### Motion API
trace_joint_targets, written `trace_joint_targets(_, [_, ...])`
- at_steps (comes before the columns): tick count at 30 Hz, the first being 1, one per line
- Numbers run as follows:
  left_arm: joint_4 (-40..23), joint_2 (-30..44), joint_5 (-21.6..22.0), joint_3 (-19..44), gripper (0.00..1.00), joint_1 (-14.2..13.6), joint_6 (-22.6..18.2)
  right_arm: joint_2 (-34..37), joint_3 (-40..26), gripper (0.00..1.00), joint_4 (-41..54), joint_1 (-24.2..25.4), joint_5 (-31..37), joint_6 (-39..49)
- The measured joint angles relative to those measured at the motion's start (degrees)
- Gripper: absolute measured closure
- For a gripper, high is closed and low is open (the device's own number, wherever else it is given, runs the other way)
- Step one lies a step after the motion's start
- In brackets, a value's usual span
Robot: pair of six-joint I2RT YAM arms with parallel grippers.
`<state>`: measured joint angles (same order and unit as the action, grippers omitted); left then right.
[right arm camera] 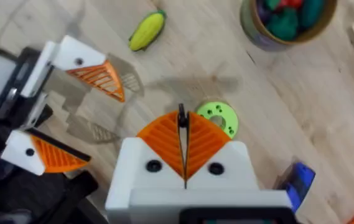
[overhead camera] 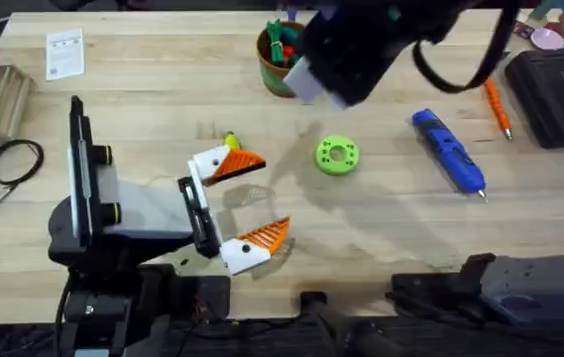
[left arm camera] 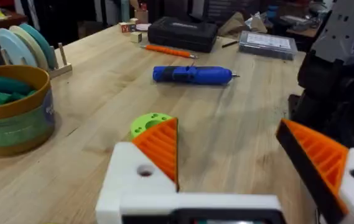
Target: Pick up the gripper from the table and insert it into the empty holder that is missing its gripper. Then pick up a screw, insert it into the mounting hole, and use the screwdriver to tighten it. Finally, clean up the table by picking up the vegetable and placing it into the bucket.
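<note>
Vegetable point(overhead camera: 229, 140), your yellow piece, lies on the counter point(overhead camera: 163, 89) touching or just behind the upper white finger of the left tool point(overhead camera: 247, 201), though from overhead the overlap is hard to judge; the right wrist view shows it point(right arm camera: 147, 30) lying free on the wood, a little apart from that finger. You have the left tool resting low over the counter at lower left with its two orange-padded fingers spread wide apart and nothing between them. Both white mounts carry their orange wedges. Moving right, you see the flat green holed disc point(overhead camera: 337, 155) near the middle of the counter, just past the open fingers. Behind it, at the far edge, stands the bucket point(overhead camera: 274, 61), with green and red toy pieces inside. Over and beside the bucket hangs your right arm, large and blurred under the camera. Its wrist view shows the right tool point(right arm camera: 183, 146) with orange pads pressed together, gripping a small dark screw, above the green disc point(right arm camera: 219, 117). Further right the blue screwdriver point(overhead camera: 448, 150) lies flat, silver tip toward you, with the thin orange pen point(overhead camera: 498, 107) beyond it
</note>
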<state>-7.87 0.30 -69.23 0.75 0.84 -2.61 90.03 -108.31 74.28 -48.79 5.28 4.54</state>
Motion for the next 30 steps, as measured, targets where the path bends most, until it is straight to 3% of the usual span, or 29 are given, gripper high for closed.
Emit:
trace_joint_targets(14, [0.01,0.02,-0.02,0.00,0.014,0.00,0.00,12.57,-7.82,0.995,1.97,-8.83,0.04,9.01])
trace_joint_targets(23, [0.01,0.02,-0.02,0.00,0.014,0.00,0.00,13.47,-9.75,0.995,2.05,-14.34,0.02,16.22])
trace_joint_targets(30, [0.00,0.00,0.00,0.00,0.015,0.00,0.00,15.11,-9.84,0.995,1.12,-15.71,0.04,20.99])
